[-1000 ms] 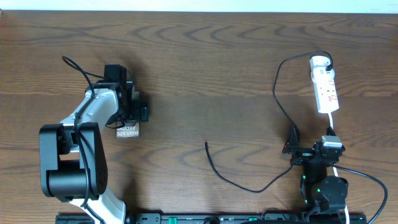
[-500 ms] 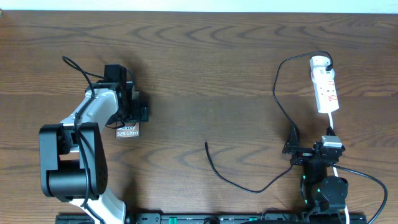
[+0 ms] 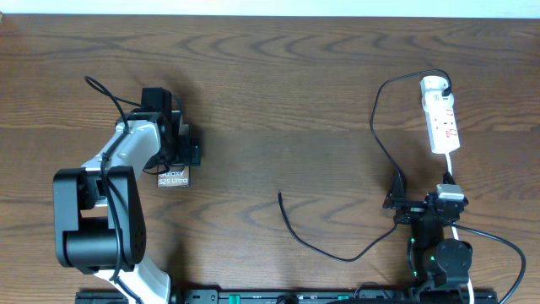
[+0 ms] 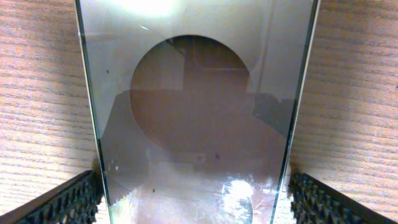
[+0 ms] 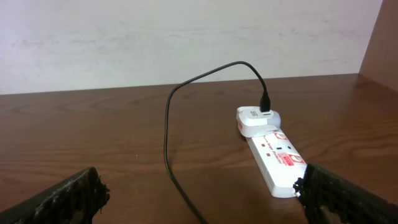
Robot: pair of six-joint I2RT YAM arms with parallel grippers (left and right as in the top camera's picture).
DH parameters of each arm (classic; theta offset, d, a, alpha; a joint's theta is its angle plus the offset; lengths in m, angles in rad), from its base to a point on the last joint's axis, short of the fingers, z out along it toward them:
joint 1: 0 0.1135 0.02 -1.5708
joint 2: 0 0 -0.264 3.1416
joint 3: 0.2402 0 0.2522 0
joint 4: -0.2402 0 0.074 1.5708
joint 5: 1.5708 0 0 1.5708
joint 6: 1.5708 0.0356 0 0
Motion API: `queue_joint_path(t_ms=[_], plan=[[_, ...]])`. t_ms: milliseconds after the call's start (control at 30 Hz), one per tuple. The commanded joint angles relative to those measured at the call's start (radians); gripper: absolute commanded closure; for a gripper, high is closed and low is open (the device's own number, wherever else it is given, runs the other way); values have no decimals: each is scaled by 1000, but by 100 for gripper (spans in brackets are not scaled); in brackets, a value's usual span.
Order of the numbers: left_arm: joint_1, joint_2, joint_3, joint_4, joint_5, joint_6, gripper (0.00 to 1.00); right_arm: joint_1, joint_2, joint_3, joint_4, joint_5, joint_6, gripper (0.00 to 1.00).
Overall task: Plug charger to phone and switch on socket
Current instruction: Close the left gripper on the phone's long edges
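Note:
The phone [image 3: 173, 178] lies flat on the wooden table at the left, its "Galaxy" lettering showing below my left gripper [image 3: 173, 145]. In the left wrist view the phone [image 4: 193, 112] fills the space between the fingers [image 4: 62, 202], which straddle its long edges; wood shows on both sides. My left gripper [image 4: 196, 202] is open. The charger [image 3: 337, 256] runs from a white adapter [image 3: 433, 84] on the socket [image 3: 444, 122] to a free tip mid-table. My right gripper [image 3: 422, 192] stands open and empty just short of the socket [image 5: 277, 158], with the charger [image 5: 168, 124] passing beneath it.
The socket's white cord [image 3: 453, 221] trails toward the right arm's base. A black robot cable [image 3: 101, 89] loops behind the left arm. A pale wall [image 5: 186, 37] rises past the table's far edge. A dark rail [image 3: 278, 297] lines the front edge.

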Motion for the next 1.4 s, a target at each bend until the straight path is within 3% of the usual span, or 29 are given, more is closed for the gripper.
queue_joint_path(t_ms=[0, 167, 433, 567, 900, 1033, 1367], plan=[[5, 10, -16, -2, -20, 7, 10, -3, -5, -1, -4, 12, -9, 1], [5, 10, -16, -2, -20, 7, 23, -3, -5, -1, -4, 12, -9, 1], [5, 10, -16, 2, -20, 7, 23, -3, -5, -1, -4, 12, -9, 1], [5, 10, -16, 2, -21, 7, 31, -3, -5, -1, -4, 12, -9, 1], [5, 10, -16, 2, -20, 7, 60, -3, -5, -1, -4, 12, -9, 1], [5, 10, -15, 22, -20, 7, 92, -3, -5, -1, -4, 12, -9, 1], [4, -41, 78, 76, -3, 6, 93, -3, -5, -1, -4, 12, -9, 1]])
